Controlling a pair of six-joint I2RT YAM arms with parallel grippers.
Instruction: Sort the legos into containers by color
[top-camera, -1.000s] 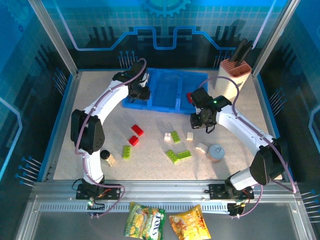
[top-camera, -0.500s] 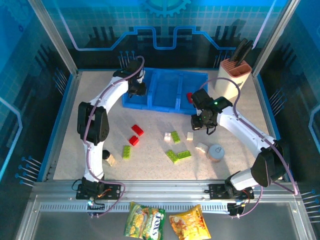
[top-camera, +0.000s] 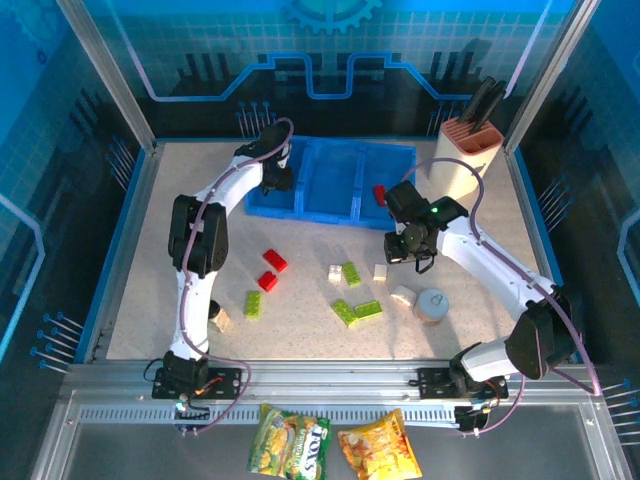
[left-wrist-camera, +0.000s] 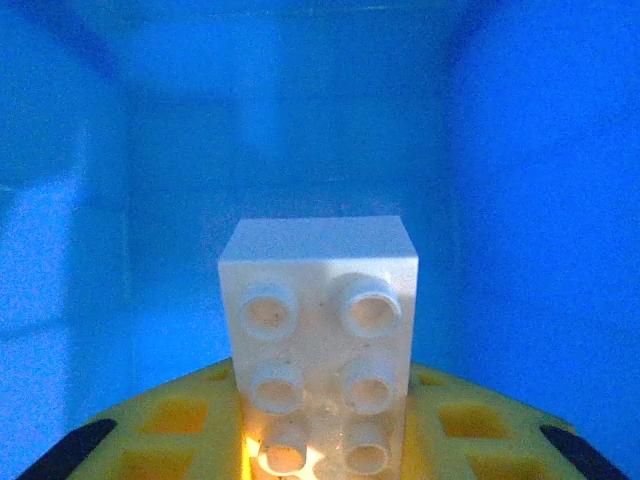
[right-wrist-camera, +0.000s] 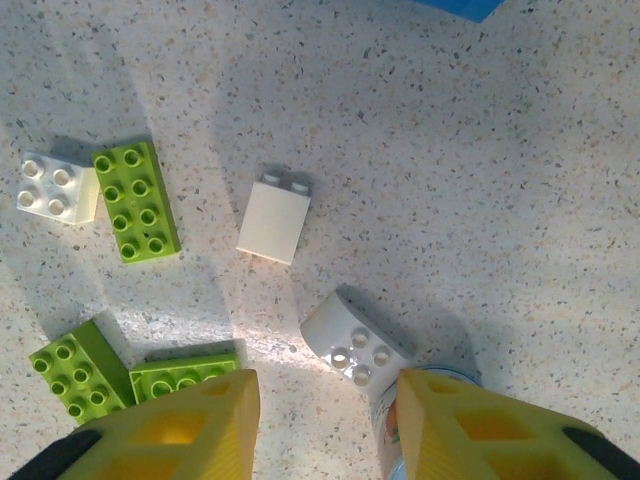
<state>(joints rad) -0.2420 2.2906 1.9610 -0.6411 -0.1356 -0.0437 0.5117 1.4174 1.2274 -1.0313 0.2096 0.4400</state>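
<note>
The left gripper (top-camera: 277, 180) reaches into the left compartment of the blue tray (top-camera: 325, 185) at the far side of the table. In the left wrist view, its yellow fingers (left-wrist-camera: 170, 425) are clenched on a white brick (left-wrist-camera: 320, 330). The brick stands up between them, studs toward the camera, with blue tray walls all around; whether it touches the floor cannot be told. A red brick (top-camera: 379, 193) lies in the right compartment. The right gripper (top-camera: 400, 247) hovers over the table just near of that compartment, fingers (right-wrist-camera: 175, 420) spread apart and holding nothing. Below it, in the right wrist view, a rounded white piece (right-wrist-camera: 355, 345) lies just beyond the gap between the fingers, beside the can (right-wrist-camera: 385, 420). Another white piece (right-wrist-camera: 273, 220) lies a little farther off. Left of them lie three green bricks (right-wrist-camera: 135, 200), one of them beside a small white one (right-wrist-camera: 58, 188). Two red bricks (top-camera: 270, 271) sit well to the left, in the middle of the table.
</note>
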